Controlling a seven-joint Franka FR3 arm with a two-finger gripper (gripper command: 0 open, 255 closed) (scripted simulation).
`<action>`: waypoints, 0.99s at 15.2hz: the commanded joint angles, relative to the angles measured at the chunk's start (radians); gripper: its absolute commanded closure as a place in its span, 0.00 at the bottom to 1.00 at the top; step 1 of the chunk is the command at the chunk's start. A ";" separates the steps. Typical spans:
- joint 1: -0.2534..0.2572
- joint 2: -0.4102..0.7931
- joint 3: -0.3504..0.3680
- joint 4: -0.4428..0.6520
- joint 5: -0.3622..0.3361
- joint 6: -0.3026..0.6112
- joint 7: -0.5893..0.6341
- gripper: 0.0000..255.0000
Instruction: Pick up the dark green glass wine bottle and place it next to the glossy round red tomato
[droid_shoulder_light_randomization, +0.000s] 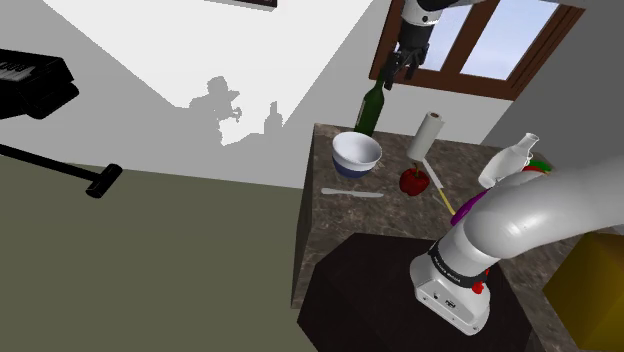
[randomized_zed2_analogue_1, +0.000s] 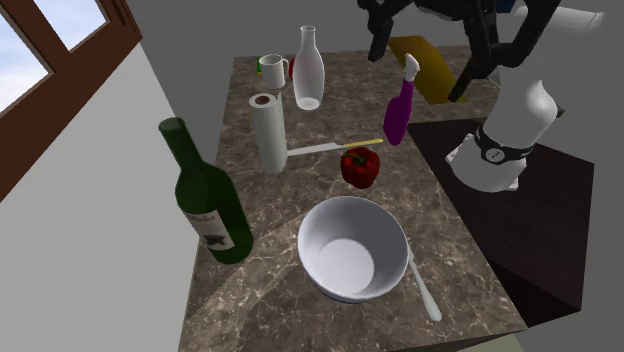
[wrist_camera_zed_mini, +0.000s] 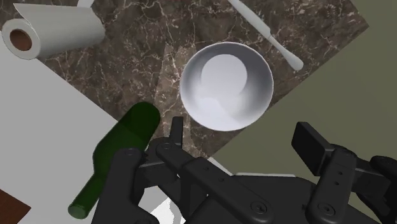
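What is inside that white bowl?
Nothing. The bowl shows a bare white inside down to its bottom; seen from above in the wrist view, no part of it is covered.

The white arm (droid_shoulder_light_randomization: 540, 215) climbs from its base (droid_shoulder_light_randomization: 455, 285), well behind and below the end effector (droid_shoulder_light_randomization: 398, 76), folds at a thick pale elbow and then reaches far out and up. A dark wrist (droid_shoulder_light_randomization: 425, 12) sits directly above the end effector and holds it pointing downward, a little tilted. The end effector is all black, and its two fingers (wrist_camera_zed_mini: 310, 139) stand well apart with nothing clasped between them. In the wrist view each finger extends from its own jointed black link
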 joint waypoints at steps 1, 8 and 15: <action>-0.006 0.073 -0.031 0.046 0.003 0.032 -0.038 0.00; -0.032 0.319 -0.125 0.251 0.055 0.083 -0.183 0.00; -0.089 0.596 -0.184 0.530 0.164 0.073 -0.333 0.00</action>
